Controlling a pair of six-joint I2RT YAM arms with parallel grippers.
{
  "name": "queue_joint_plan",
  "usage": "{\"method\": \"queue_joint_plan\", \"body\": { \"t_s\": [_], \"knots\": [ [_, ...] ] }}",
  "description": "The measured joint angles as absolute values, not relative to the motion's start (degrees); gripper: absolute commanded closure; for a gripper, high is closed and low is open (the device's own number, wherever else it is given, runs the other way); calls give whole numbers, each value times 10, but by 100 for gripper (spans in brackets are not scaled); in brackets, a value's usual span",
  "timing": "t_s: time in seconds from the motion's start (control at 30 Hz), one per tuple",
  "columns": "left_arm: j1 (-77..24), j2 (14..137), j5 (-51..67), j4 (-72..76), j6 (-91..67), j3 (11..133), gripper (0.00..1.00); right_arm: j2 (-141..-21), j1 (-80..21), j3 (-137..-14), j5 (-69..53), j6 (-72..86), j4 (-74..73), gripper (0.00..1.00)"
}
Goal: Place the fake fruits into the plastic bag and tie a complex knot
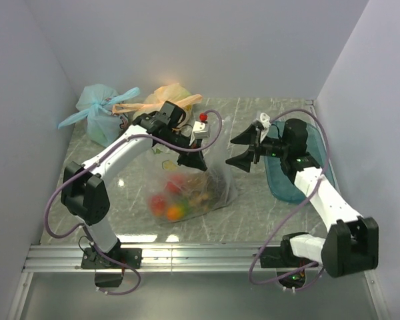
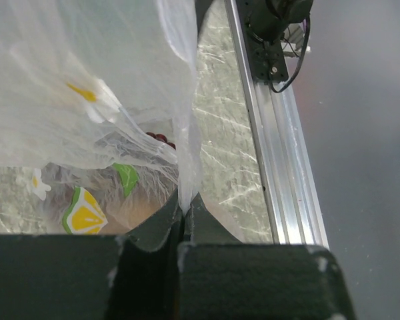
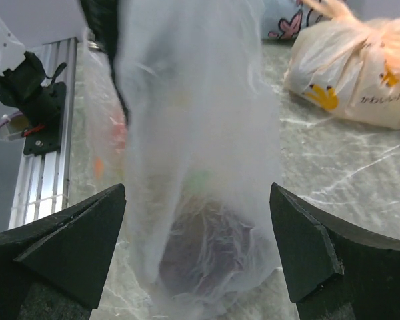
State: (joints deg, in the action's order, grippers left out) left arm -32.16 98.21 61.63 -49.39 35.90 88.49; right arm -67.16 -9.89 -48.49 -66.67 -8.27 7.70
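From the top camera, the plastic bag (image 1: 199,181) sits mid-table with the fake fruits (image 1: 170,201) pooled at its bottom. The left gripper (image 1: 190,162) is pinched tight on the bag's upper edge, and its arm reaches forward, then bends inward over the bag. The right gripper (image 1: 245,151) stands just beside the bag with jaws spread wide, holding nothing, its forearm angled in from the right. The fruits look loaded, so the step in hand is probably gathering the handles for the knot. To do it well, the right gripper should close on the free handle high up, away from the fruits, while the left holds its film taut.

The left wrist camera shows the fingers (image 2: 167,220) clamped on a thin fold of clear film, the bag hanging toward the table (image 2: 233,153).

The right wrist camera shows both fingers (image 3: 80,240) far apart. The blurred bag lies between them, apparently not touched, with a dark fruit (image 3: 207,250) low inside.
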Motion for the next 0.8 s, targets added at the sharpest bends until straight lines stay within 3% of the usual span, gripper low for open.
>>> {"method": "queue_joint_plan", "body": {
  "t_s": [0.27,0.33,0.37,0.43,0.47,0.57,0.8],
  "knots": [
    [-322,1002,628,-549,420,915,98,-754,-143,-489,-699,-57,174,5],
    [-322,1007,630,-559,434,916,98,-776,-160,-494,-703,-40,197,12],
    [-322,1009,631,-563,440,916,98,-787,-166,-496,-704,-33,205,27],
    [-322,1013,631,-565,445,916,94,-803,-177,-500,-705,-17,211,44],
    [-322,1014,631,-563,445,915,94,-813,-182,-502,-705,-8,214,69],
    [-322,1012,631,-538,434,902,90,-847,-188,-517,-701,26,214,100],
    [-313,966,580,-387,350,773,93,-863,-186,-519,-599,128,173,100]
  ]
}}
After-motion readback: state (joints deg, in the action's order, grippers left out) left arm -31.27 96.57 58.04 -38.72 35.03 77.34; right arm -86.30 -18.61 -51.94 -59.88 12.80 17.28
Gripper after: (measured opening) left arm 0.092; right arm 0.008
